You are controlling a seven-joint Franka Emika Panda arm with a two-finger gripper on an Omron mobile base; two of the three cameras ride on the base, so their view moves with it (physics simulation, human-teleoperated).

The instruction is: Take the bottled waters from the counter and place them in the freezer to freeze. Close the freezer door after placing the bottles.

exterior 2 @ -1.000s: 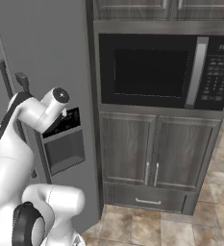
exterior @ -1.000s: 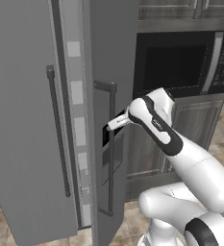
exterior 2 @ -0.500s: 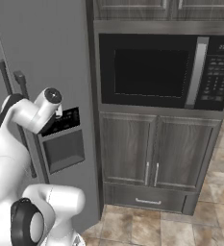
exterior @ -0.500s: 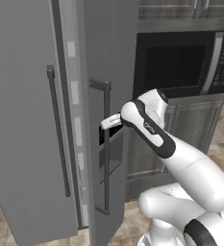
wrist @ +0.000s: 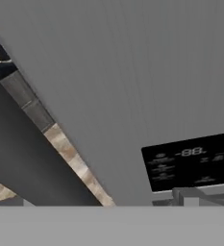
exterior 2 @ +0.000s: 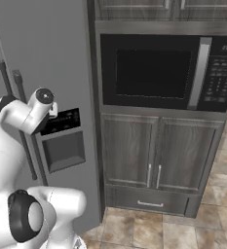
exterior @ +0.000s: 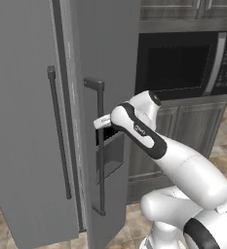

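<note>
Gripper point(exterior: 101, 122): jaws spread apart, empty, beside the dispenser door's handle point(exterior: 100, 146). Freezer door point(exterior: 25, 121): ajar, just left of it.

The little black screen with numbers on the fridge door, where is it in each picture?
Left base view: the black screen sits mid-picture, mostly hidden behind the arm's wrist.
Right base view: left of middle, just above the dispenser recess.
Hand view: lower right, tilted, digits showing.
Shared landmark: the dispenser recess right under it.
</note>
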